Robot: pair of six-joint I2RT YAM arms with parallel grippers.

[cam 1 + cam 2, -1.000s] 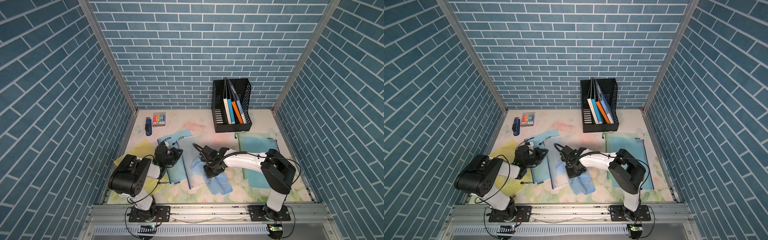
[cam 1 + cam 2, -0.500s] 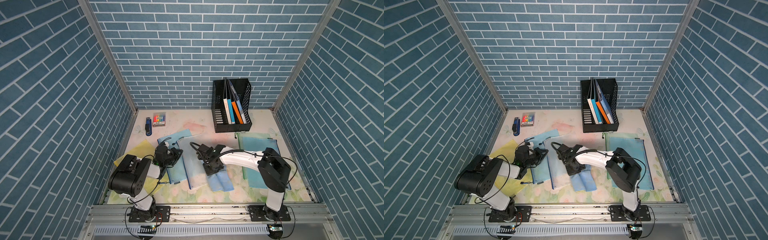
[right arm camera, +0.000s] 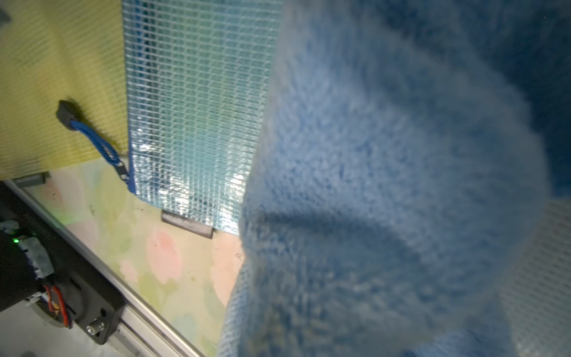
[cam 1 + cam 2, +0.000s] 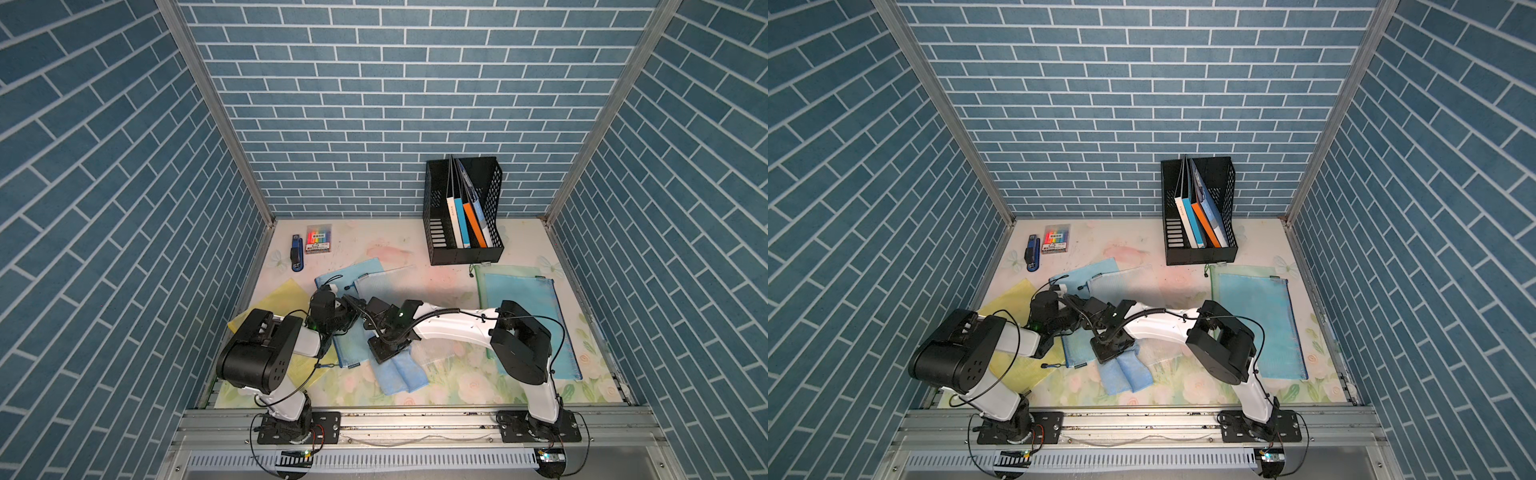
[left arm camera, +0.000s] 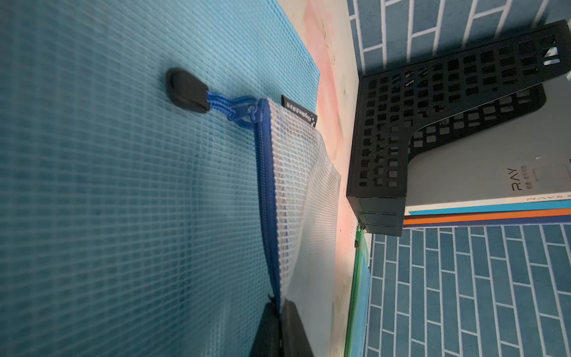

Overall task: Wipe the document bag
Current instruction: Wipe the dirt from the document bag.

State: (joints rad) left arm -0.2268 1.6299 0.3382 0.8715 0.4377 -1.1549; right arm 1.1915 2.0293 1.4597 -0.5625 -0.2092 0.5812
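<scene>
The right pincer (image 4: 385,351) has dragged its blue cloth (image 4: 402,374) (clamped tight) across the mesh document bag (image 4: 384,283). Beside it, the left pincer (image 5: 279,309) pinches the bag's zipper edge (image 5: 265,201); wiping seems midway.

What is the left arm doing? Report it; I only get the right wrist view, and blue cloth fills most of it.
Observer: The left gripper is shut on the blue zipper edge of the clear mesh bag.
Operator: Now locate my cloth on that bag.
Observer: In a top view the blue cloth lies at the bag's near end, the right gripper on the cloth's far edge.
Operator: Name what stands beyond the far end.
Observer: A black file rack holding books, apart from the bag.
</scene>
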